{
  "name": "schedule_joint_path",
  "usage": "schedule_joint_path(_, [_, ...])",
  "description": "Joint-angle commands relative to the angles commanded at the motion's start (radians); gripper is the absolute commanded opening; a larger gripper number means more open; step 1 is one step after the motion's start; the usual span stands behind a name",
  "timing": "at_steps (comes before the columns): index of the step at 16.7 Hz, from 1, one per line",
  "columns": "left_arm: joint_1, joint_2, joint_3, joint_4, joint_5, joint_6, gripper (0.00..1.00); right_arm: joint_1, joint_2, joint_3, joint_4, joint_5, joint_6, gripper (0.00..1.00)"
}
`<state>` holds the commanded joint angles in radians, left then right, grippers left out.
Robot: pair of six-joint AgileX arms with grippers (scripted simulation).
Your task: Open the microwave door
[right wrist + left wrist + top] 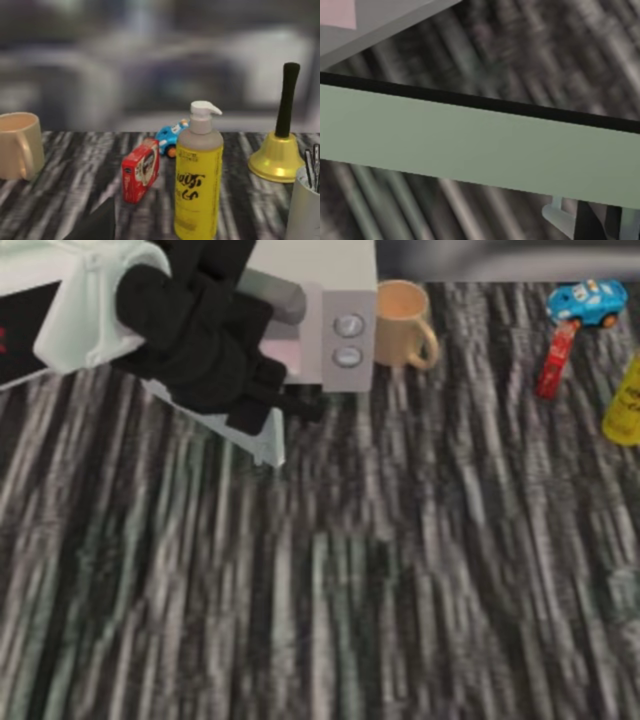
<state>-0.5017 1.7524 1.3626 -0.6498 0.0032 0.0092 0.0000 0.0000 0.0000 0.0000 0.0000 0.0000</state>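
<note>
Filling the left wrist view, a pale green-white slab crosses the frame with a dark edge along it: the microwave door [470, 145], seen so close that little else can be read there. From above, the left arm [190, 330] covers most of the microwave [340, 280] at the table's far left edge, and the left gripper [285, 400] sits at the door's outer end; whether its fingers clamp the door or stand apart cannot be told. Only a corner of the door [262, 440] shows past the arm, angled out from the box toward the near side, so it stands partly swung open with its long axis running from the hinge side at the left out over the table. Both silver knobs [348, 340] face the near side. A tan mug [402, 322] stands just right of the microwave (close, but apart). Open striped table [400, 580] spreads across the whole near half. Far right lie a blue toy car [588, 302], a red box [556, 360] and a yellow pump bottle [625, 400], cut by the frame edge. The right gripper is out of view; its wrist view adds a yellow bell [277, 150].
</note>
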Motion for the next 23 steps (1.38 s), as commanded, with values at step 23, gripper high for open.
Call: schedule_joint_path(23, [0.006, -0.013, -0.014, 0.004, 0.020, 0.024, 0.00, 0.000, 0.000, 0.000, 0.000, 0.000, 0.000, 1.00])
